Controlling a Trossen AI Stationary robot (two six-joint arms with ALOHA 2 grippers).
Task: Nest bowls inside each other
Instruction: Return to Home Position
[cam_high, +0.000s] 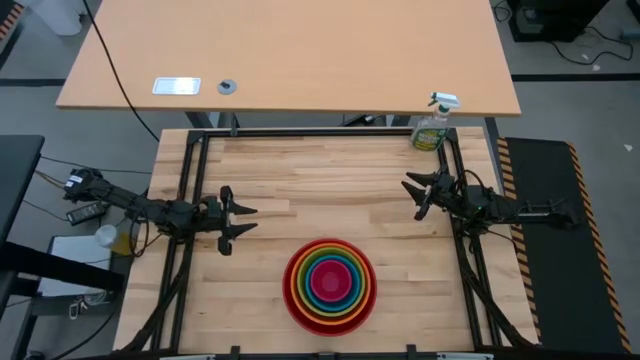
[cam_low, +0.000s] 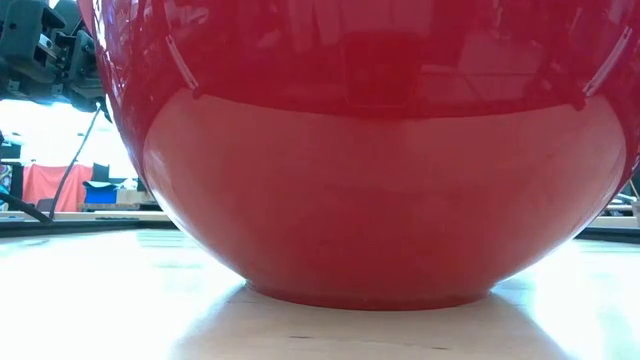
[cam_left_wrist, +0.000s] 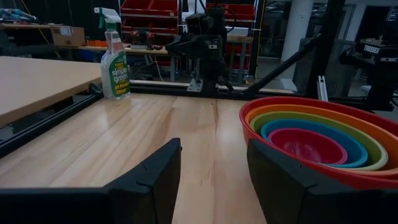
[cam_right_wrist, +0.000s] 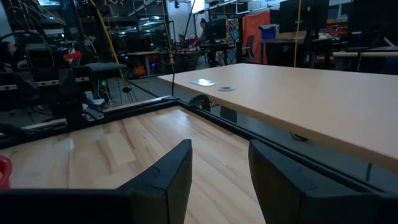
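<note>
The bowls (cam_high: 330, 284) stand nested as one stack near the table's front edge: red outermost, then orange, lime green, blue, and pink-magenta innermost (cam_left_wrist: 309, 144). The red bowl (cam_low: 370, 150) rests by its base on the wood and fills the low view. My left gripper (cam_high: 246, 222) is open at the table's left side, left of the stack, pointing level with nothing between its fingers. My right gripper (cam_high: 408, 192) is open at the right side, farther back than the stack, pointing level with nothing between its fingers.
A green spray bottle (cam_high: 433, 125) with a white trigger stands at the table's far right corner. A black frame (cam_high: 300, 133) runs along the table's far and side edges. Bare wood (cam_high: 320, 190) lies between the two grippers. A second tabletop (cam_high: 300, 50) lies beyond.
</note>
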